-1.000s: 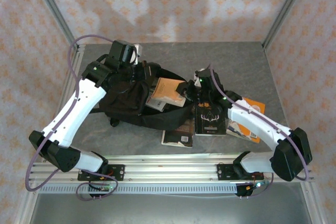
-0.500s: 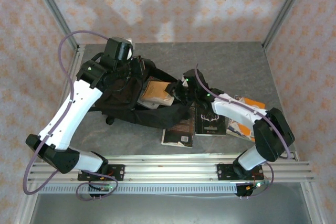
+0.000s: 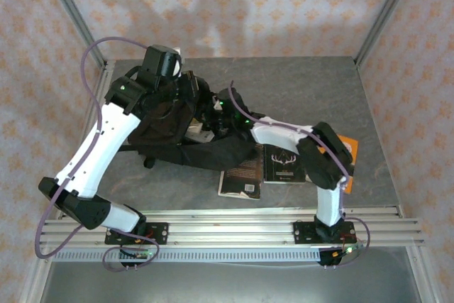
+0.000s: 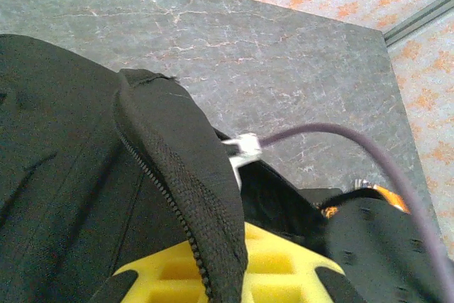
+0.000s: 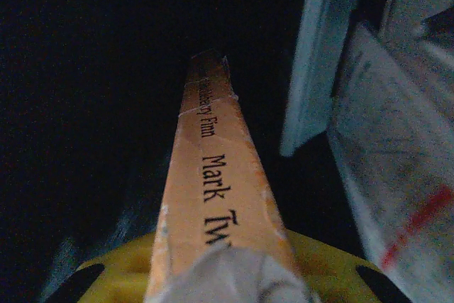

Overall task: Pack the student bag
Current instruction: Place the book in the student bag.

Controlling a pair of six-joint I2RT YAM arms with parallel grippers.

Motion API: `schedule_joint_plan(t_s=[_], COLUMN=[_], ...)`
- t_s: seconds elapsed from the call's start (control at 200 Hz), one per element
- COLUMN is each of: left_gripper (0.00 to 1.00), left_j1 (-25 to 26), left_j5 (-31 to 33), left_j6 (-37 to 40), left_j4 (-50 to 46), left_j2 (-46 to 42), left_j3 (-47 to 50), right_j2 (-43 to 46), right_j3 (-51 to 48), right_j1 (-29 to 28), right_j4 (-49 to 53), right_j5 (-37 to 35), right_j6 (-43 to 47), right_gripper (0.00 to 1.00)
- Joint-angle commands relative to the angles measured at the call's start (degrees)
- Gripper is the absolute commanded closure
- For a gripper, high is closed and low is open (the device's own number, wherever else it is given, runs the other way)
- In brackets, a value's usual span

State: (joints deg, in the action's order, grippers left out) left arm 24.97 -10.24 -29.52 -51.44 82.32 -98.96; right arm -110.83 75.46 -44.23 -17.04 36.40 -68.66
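Observation:
The student bag (image 3: pixel 162 134), a black soft backpack, lies at the table's left with its mouth facing right. My left gripper (image 3: pixel 186 94) holds up the bag's zip edge (image 4: pixel 186 196); in the left wrist view the left gripper (image 4: pixel 220 278) is shut on that fabric. My right gripper (image 3: pixel 217 114) reaches into the mouth. In the right wrist view the right gripper (image 5: pixel 221 271) is shut on an orange book (image 5: pixel 213 168), spine up with "Mark Twain" on it, inside the dark bag interior (image 5: pixel 92 104).
Inside the bag, pale books (image 5: pixel 386 175) stand right of the orange one. On the table near the mouth lie a brown-covered book (image 3: pixel 241 177), a black book (image 3: pixel 284 164) and an orange book (image 3: pixel 349 148). A frame post (image 3: pixel 386 12) rises at back right.
My right arm has stretched left and carried the orange book into the bag's mouth, out of the top view. The left gripper has kept its hold on the zip edge.

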Motion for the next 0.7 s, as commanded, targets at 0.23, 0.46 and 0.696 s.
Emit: schedule_joint_plan(t_s=[0.23,0.46,0.696], left_gripper=[1.00,1.00,1.00], left_j1=[-0.32,-1.81,-3.35], left_j5=[0.54,2.86,3.12], left_j6=[0.52,1.28,1.39], left_j4=[8.05,6.88,7.05], left_j2=[-0.50,-1.37,-2.34], left_j3=[-3.78,-2.56,-0.20], right_j2=[-12.94,-3.26,6.24], right_j3=[16.27,14.21,8.07], right_j1=[-3.04,-2.49,-1.48], right_j4=[4.67,21.14,32.04], right_j5=[-2.22,-6.58,-10.57], right_j6=[0.98,17.54,27.26], right_gripper=[0.40,0.23,0.14])
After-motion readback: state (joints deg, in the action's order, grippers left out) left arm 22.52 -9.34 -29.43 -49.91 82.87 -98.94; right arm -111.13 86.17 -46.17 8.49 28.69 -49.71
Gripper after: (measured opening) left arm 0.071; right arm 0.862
